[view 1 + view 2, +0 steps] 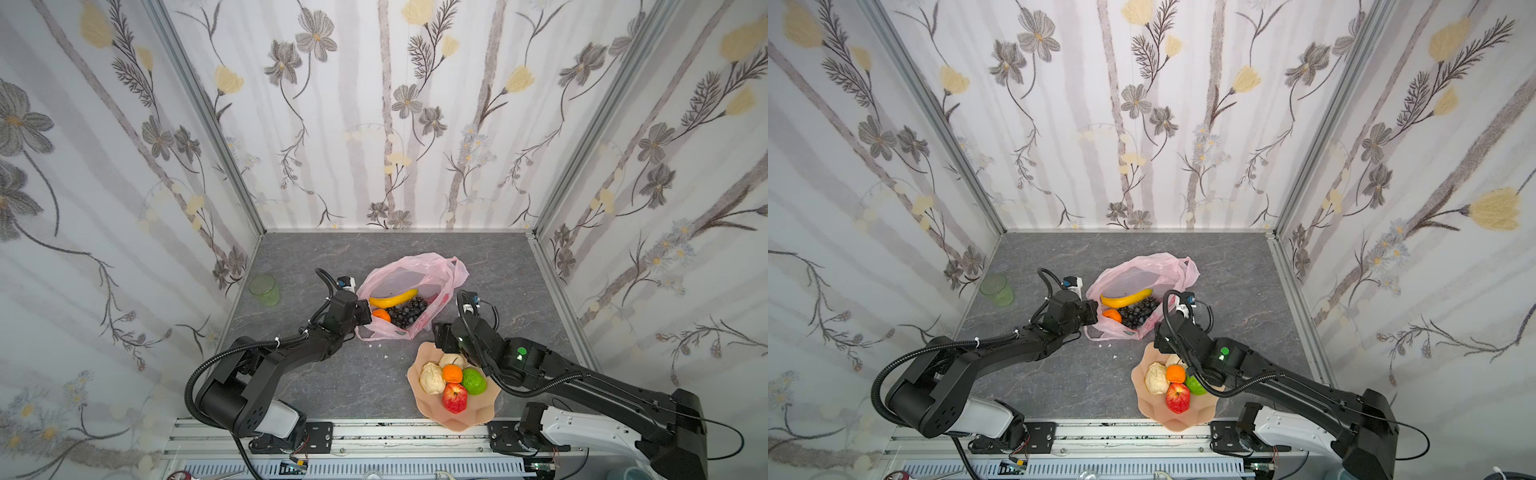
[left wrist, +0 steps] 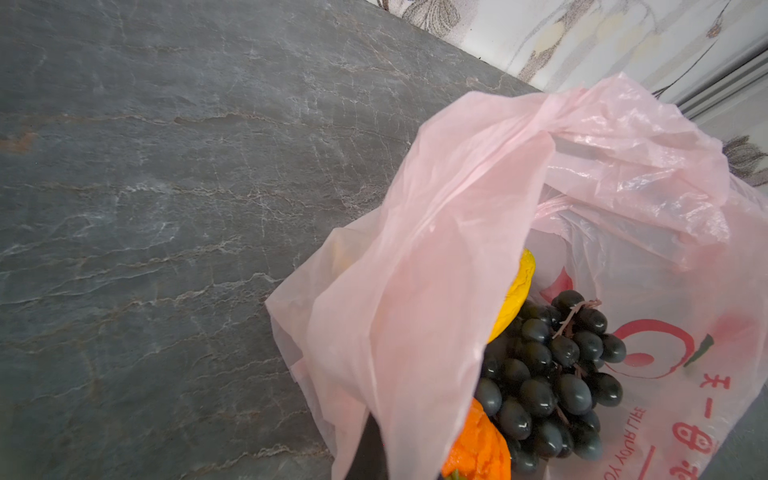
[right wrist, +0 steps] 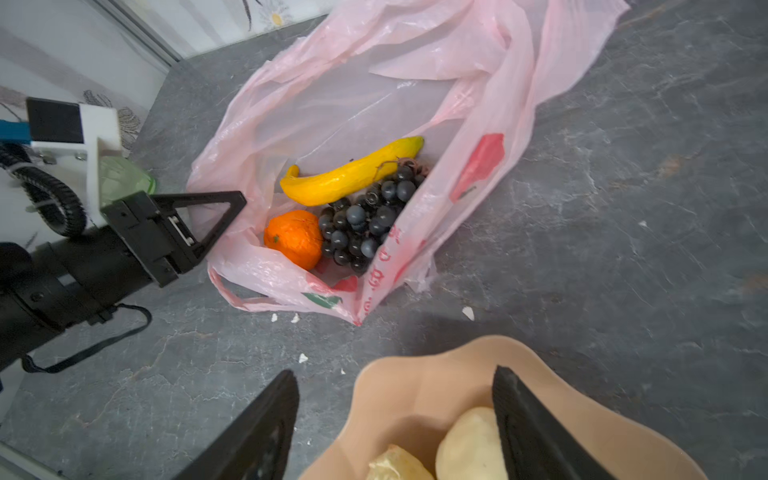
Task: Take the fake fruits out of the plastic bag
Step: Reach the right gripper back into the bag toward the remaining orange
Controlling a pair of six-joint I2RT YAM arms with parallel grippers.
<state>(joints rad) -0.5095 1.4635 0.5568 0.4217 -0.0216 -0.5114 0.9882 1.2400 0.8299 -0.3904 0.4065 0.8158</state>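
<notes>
Plate (image 1: 482, 409): five fake fruits (image 1: 452, 374). Plastic bag (image 1: 399, 272), 11 o'clock: banana (image 1: 392, 298), grapes (image 1: 407, 311), orange (image 1: 381, 316) left. Left jaws pinch bag; right jaws spread, empty.

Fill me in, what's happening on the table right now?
The left gripper is shut at the rim of the plastic bag, apparently pinching it so the mouth gapes. A banana, a grape bunch and an orange lie inside. The right gripper hangs open over the plate, its fingers empty. Two pears, a second orange, a green fruit and an apple sit on the plate.
</notes>
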